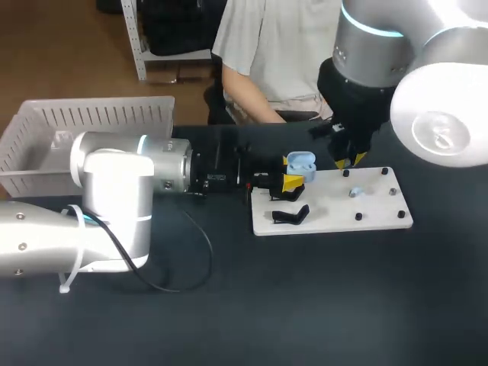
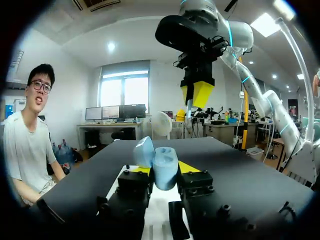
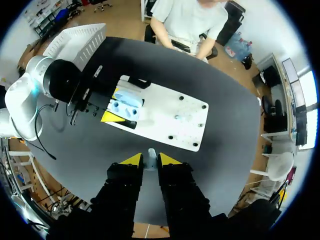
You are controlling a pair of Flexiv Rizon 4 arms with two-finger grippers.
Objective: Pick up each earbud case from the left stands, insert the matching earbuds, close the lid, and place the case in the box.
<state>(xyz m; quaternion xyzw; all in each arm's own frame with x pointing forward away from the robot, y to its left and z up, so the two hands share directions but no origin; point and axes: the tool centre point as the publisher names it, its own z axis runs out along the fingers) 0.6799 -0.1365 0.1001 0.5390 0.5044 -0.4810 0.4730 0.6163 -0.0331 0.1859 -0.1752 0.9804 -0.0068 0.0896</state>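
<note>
A light blue earbud case (image 1: 300,162) with its lid up sits between the yellow fingers of my left gripper (image 1: 293,179), which is shut on it over the left end of the white board (image 1: 335,210). The left wrist view shows the case (image 2: 160,167) pinched from both sides by that gripper (image 2: 159,174), and my right gripper (image 2: 198,93) hanging above and beyond it. My right gripper (image 3: 150,160) is shut on a small pale earbud (image 3: 151,156), high over the board (image 3: 165,120) and the case (image 3: 125,106). Another earbud (image 1: 355,192) lies on the board.
A black stand (image 1: 290,216) lies on the board's near left part, and small black pegs (image 1: 358,216) dot its right half. A white slatted basket (image 1: 91,122) stands at the back left. My left arm's cable (image 1: 183,259) loops over the dark table.
</note>
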